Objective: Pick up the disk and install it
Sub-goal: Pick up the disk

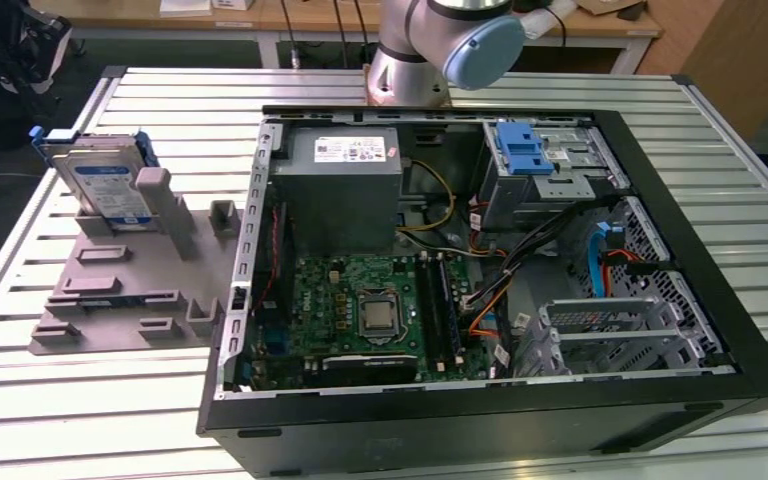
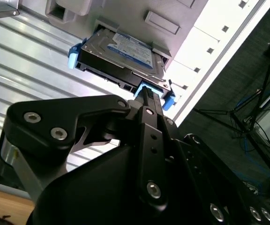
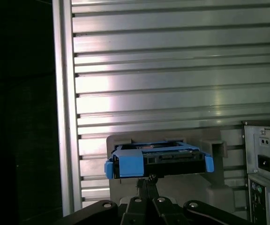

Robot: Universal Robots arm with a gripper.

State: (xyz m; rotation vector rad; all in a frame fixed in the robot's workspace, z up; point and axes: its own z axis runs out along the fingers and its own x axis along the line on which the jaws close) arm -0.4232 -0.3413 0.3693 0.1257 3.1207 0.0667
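Location: the disk (image 1: 101, 180) stands on edge in a grey holder (image 1: 131, 300) at the exterior view's left. It is on the slatted table (image 1: 624, 95), well apart from the open computer case (image 1: 744, 350). It is not installed.

Gripper: in both wrist views the gripper (image 3: 146, 179) faces the disk's narrow end and is apart from it. Its fingertips are drawn together with nothing between them.

Risks, as judged:
- With the fingers together there is no opening for the disk. An approach in this state would push it against the holder instead of gripping it.
- The blue bracket (image 3: 130, 164) looks like thin plastic. A grip on it alone could flex it or let the disk slip.
- The holder's upright posts sit close beside the disk, and a tilted lift could catch on them.
- Loose cables (image 1: 518, 270) lie near the drive cage (image 1: 558, 175) and could snag.

Materials:
- The disk is flat, rectangular silver metal, smooth and hard, with a white-and-blue label.
- The holder is matte grey and blocky.
- The table is ribbed, reflective aluminium.
- The case is black sheet metal with sharp-looking edges.
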